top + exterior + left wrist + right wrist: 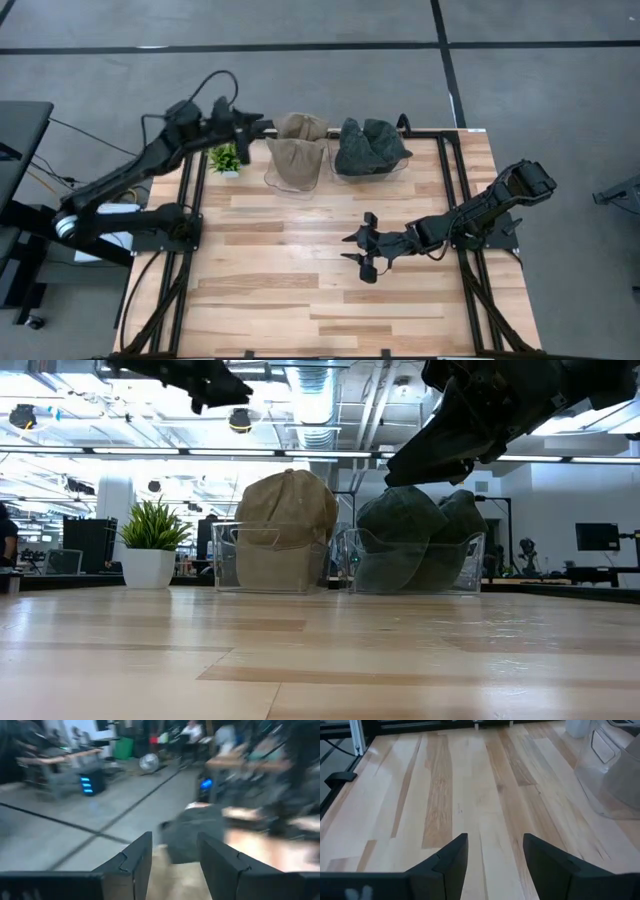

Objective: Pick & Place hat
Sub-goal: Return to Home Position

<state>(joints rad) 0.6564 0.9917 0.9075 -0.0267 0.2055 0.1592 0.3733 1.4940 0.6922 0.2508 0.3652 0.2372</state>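
Grey floor (300, 25) surrounds a light wooden table (300, 300) seen from above, with dark lines (250, 46) crossing the floor at 12 o'clock from the table and a dark desk (20, 125) standing at 9 o'clock. Seen level from the tabletop, a brightly lit hall opens behind it under an exposed ceiling of silver ducts (315, 390) and long strip lights (100, 450). A white pillar (115, 500) rises at 9 o'clock in that view, and a dark monitor (597, 537) sits against a pale wall (560, 490) at 3 o'clock.
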